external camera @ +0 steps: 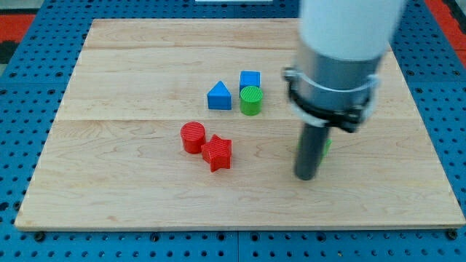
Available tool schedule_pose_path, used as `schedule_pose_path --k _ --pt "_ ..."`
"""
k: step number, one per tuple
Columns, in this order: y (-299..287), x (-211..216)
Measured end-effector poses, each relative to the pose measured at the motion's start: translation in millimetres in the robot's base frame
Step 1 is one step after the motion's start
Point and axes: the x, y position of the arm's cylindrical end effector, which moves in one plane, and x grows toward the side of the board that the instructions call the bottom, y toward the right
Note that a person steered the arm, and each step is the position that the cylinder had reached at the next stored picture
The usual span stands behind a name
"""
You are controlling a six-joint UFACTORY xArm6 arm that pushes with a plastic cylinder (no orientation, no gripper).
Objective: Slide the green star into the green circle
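Camera view: no gripper on us, just my tip [306, 177] on the counter [109, 182], touching the bottom-left of the mostly hidden green star [326, 145], well right-below the green circle [251, 100] beside the blue cube [250, 78].

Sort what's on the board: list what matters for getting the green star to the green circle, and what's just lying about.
Part of the job:
- green star, mostly hidden behind the rod
- green circle
- my tip, just below the star toward the view's bottom

Lying about:
- blue triangle
- blue cube
- red cylinder
- red star
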Motion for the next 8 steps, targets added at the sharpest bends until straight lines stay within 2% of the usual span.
schedule_pose_path --k 1,2,4,5,6,8 --pt "24 -24" --pt "-31 -42" --pt "-38 -26" --pt "-53 -51" --pt "-98 -70" --pt "-100 -102"
